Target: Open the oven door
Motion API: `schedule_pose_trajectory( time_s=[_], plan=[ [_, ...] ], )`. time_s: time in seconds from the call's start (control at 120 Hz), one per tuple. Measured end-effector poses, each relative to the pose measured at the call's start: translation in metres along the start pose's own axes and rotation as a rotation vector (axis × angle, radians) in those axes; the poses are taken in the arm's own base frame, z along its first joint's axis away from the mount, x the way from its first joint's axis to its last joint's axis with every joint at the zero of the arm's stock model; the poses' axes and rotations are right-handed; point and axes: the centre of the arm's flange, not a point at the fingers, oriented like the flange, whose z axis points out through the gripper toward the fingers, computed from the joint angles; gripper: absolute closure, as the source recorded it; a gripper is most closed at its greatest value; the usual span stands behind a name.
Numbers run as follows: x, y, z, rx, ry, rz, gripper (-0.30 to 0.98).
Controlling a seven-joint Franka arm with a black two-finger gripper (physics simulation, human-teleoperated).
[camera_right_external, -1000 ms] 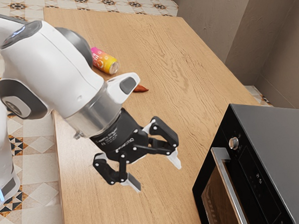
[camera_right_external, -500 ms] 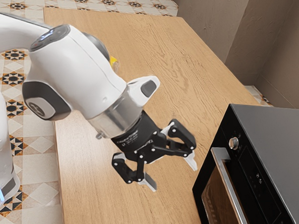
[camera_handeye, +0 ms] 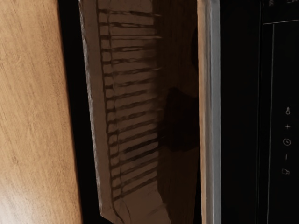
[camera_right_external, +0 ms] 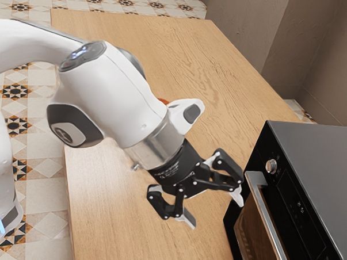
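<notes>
My gripper (camera_right_external: 218, 213) is open in the exterior view, its two fingers spread wide with nothing between them. It hangs over the table just in front of the oven (camera_right_external: 320, 164), with one fingertip close to the oven's front edge and the handle. The silver handle bar (camera_right_external: 266, 215) runs along the top of the oven door (camera_right_external: 252, 235), which is closed. In the wrist view the handle (camera_handeye: 210, 112) crosses beside the dark door glass (camera_handeye: 135, 107), and rack bars show through the glass.
The wooden table (camera_right_external: 176, 66) extends under the arm. A round knob (camera_right_external: 271, 166) and a control panel (camera_right_external: 299, 208) are on the oven's front, beside the handle. A small orange-red thing (camera_right_external: 164, 101) peeks out behind the arm.
My open gripper has moved toward the exterior view's right and slightly lower, closer to the oven. The arm now covers the can seen earlier. The oven door has not moved.
</notes>
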Motion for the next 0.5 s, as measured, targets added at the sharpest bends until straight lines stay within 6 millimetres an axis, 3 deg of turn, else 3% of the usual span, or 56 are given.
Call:
schedule_pose_trajectory(
  time_s=[0.15,0.5],
  plan=[
    [-0.008,-0.003,0.004,0.002,-0.009,0.02,0.0],
    [0.005,0.01,0.022,0.01,-0.005,0.014,0.0]
  ],
)
